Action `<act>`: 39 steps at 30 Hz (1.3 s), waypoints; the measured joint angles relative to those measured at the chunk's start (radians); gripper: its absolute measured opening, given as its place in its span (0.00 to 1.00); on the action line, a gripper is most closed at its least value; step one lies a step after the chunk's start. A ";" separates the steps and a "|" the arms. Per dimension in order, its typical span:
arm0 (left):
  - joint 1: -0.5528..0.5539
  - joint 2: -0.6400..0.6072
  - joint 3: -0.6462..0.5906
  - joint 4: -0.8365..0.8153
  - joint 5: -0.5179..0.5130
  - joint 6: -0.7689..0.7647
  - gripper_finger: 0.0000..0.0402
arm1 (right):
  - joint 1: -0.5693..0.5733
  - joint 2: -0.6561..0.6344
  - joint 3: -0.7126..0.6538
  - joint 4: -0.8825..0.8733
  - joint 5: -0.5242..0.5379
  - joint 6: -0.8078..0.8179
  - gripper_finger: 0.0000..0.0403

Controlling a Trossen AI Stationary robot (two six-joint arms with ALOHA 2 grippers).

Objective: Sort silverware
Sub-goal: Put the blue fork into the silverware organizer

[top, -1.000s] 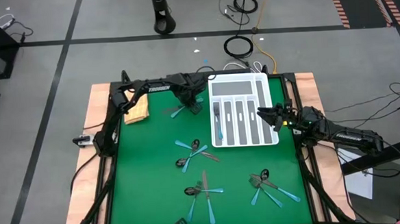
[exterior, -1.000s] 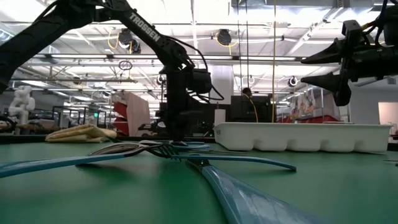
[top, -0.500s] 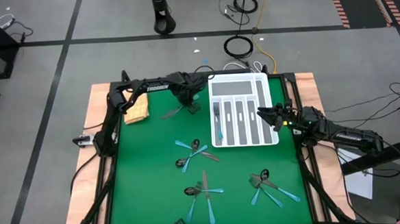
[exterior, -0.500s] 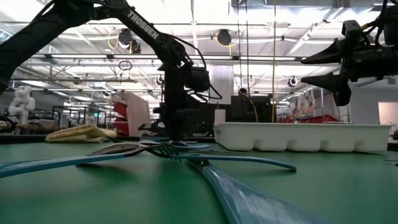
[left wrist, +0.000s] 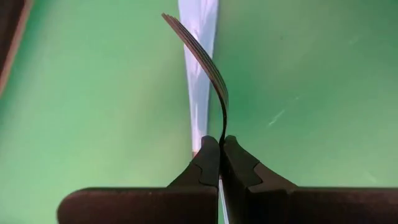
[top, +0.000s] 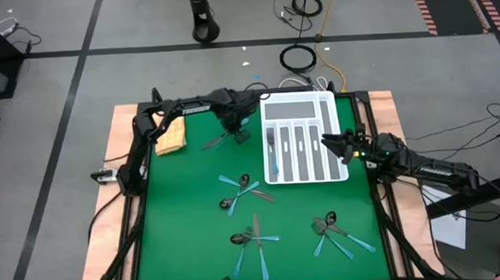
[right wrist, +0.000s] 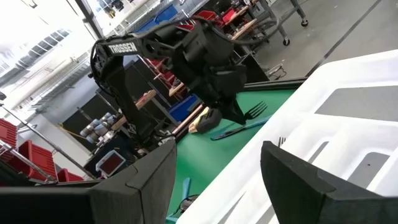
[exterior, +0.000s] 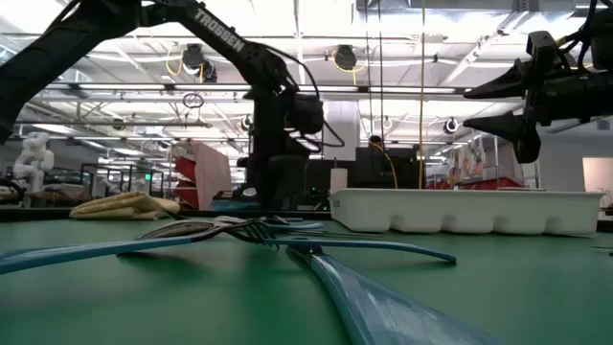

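The left gripper was clamped on a fork by its thin neck, just beside the white tray; the fork hung above the green mat, its curved dark tines edge-on; so narrow a pinch could let it swivel or slip before reaching a slot. The right gripper, fingers apart, waited over the tray's right edge. Other silverware, with smooth pale-blue plastic handles and dark metal heads, lay scattered across the matte mat; a little already sat in the glossy, ridged tray.
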 joint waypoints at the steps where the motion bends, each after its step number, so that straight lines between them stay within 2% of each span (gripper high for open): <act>1: -0.002 0.000 0.018 -0.013 0.000 -0.001 0.00 | 0.000 0.000 0.000 0.000 0.000 -0.002 0.54; 4: -0.008 0.000 0.089 -0.050 0.006 -0.009 0.00 | 0.000 0.000 0.000 0.000 0.000 -0.009 0.54; 6: -0.010 -0.002 0.143 -0.050 0.062 -0.028 0.00 | 0.000 0.000 0.000 0.000 0.000 -0.007 0.54; 9: -0.012 -0.009 0.204 0.031 0.241 -0.090 0.00 | 0.000 0.000 0.000 0.000 -0.001 0.007 0.54; 13: -0.014 -0.041 0.210 0.298 0.535 -0.225 0.00 | 0.000 0.000 0.000 0.000 -0.006 0.033 0.54; 15: -0.016 -0.048 0.211 0.390 0.640 -0.290 0.00 | 0.000 0.000 0.000 0.000 -0.011 0.060 0.54; 20: -0.027 -0.048 0.209 0.473 0.774 -0.349 0.00 | 0.000 0.000 -0.001 0.042 -0.075 0.091 0.54; 24: -0.050 -0.050 0.128 0.609 0.905 -0.408 0.00 | 0.000 0.000 -0.001 0.127 -0.091 0.083 0.54; 27: -0.067 -0.048 0.049 0.746 0.953 -0.487 0.00 | 0.000 0.000 -0.001 0.176 -0.073 0.091 0.54; 34: -0.098 -0.057 -0.097 1.229 1.019 -0.693 0.00 | 0.000 0.018 -0.001 0.165 0.051 0.095 0.54; 39: -0.090 -0.065 -0.120 1.255 1.017 -0.731 0.00 | 0.000 0.073 -0.001 0.178 0.189 0.100 0.54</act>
